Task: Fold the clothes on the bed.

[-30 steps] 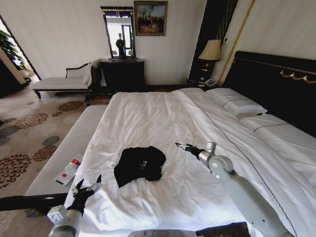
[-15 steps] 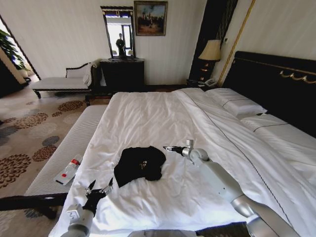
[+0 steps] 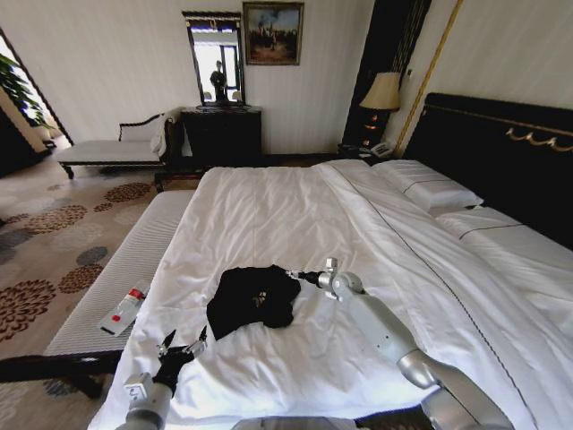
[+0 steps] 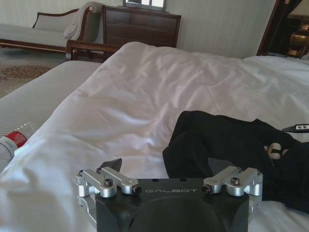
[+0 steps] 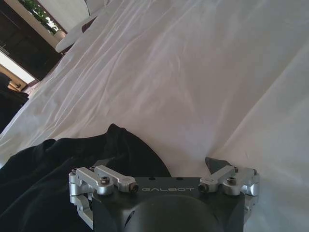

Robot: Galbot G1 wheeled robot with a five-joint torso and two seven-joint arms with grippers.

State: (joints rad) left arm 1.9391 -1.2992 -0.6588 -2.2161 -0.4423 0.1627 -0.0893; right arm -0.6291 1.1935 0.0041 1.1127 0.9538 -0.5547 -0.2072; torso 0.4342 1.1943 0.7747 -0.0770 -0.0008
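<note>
Right gripper (image 3: 294, 273), jaws apart, touches T-shirt (image 3: 253, 297) right edge at frame centre; left gripper (image 3: 182, 345) open, lower left, farther.

Black T-shirt (image 3: 253, 299): crumpled in rough heap, unfolded, small white lettering partly visible among folds. Lies on white duvet near foot end of bed (image 3: 295, 206), toward robot's left half of mattress, well apart from pillows. Bed: very large, white bedding lightly wrinkled, two white pillows against tall dark headboard at right.
</note>
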